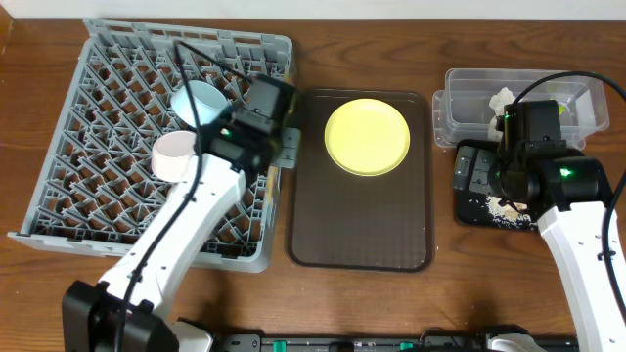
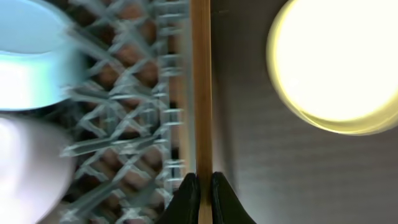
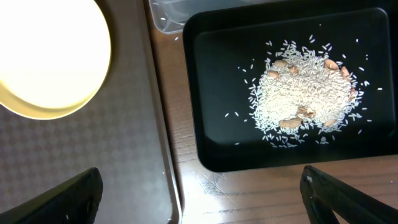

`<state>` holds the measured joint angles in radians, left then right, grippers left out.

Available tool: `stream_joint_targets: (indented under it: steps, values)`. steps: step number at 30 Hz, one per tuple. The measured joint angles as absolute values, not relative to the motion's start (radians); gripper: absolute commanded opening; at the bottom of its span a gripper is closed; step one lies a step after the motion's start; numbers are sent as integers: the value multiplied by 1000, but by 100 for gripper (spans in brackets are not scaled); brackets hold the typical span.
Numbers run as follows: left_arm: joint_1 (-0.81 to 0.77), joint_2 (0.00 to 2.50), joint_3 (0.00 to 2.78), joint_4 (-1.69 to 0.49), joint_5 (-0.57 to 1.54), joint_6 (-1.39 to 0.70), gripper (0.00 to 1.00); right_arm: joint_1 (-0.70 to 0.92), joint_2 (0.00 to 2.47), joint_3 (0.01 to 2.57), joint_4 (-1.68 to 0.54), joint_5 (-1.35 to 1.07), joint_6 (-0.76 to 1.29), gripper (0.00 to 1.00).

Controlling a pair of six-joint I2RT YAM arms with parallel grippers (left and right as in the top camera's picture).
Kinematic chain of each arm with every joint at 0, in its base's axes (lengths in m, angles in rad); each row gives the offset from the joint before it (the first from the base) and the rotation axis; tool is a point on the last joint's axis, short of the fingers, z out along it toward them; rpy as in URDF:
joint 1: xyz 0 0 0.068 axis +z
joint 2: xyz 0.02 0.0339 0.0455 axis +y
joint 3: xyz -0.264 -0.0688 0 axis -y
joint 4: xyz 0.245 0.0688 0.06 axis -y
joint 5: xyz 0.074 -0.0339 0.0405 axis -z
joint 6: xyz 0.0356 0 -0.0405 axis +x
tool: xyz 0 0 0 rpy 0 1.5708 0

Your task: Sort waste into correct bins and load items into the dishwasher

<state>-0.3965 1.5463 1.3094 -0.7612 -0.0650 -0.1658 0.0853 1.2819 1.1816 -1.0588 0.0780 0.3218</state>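
We look down on a dark brown wooden table [image 1: 460,284] whose grain runs left to right and fills nearly the whole overhead view. Beyond its far edge we see only a narrow pale strip [image 1: 391,6], and we cannot tell whether it is wall or floor. The light is even and soft, with faint shadows. Up close, the wood shows whitish scuffs.

Yellow plate [image 1: 367,136], brown tray [image 1: 359,230], grey lattice rack [image 1: 98,171], white crumbs [image 3: 305,93] in black tray [image 3: 214,124].
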Motion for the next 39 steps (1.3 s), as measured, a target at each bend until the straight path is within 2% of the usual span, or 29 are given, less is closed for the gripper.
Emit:
stream_joint_targets:
  steps: [4, 10, 14, 15, 16, 18, 32, 36, 39]
  values:
    - [-287, 1579, 1309, -763, -79, -159, 6, 85, 1282, 1182, -1059, 78, 322, 99]
    - [-263, 1702, 1309, -763, 65, -155, 8, 85, 1282, 1182, -1058, 78, 322, 99]
    - [-263, 1754, 1302, -764, 106, -152, 22, 85, 1282, 1182, -1058, 78, 322, 99]
    - [-263, 1757, 1301, -763, 105, -149, 29, 85, 1282, 1182, -1058, 78, 322, 99]
    - [-263, 1758, 1300, -760, 102, -141, 41, 85, 1282, 1182, -1058, 78, 322, 99]
    - [-257, 1758, 1300, -748, 88, -132, 54, 85, 1282, 1182, -1058, 78, 322, 99]
    - [-262, 1720, 1304, -714, 175, -115, 52, 85, 1282, 1182, -1060, 78, 322, 99]
    - [-271, 1617, 1304, -712, 191, -115, 53, 85, 1282, 1182, -1060, 78, 322, 99]
    - [-334, 1542, 1304, -687, 212, -115, 54, 85, 1282, 1182, -1062, 78, 322, 99]
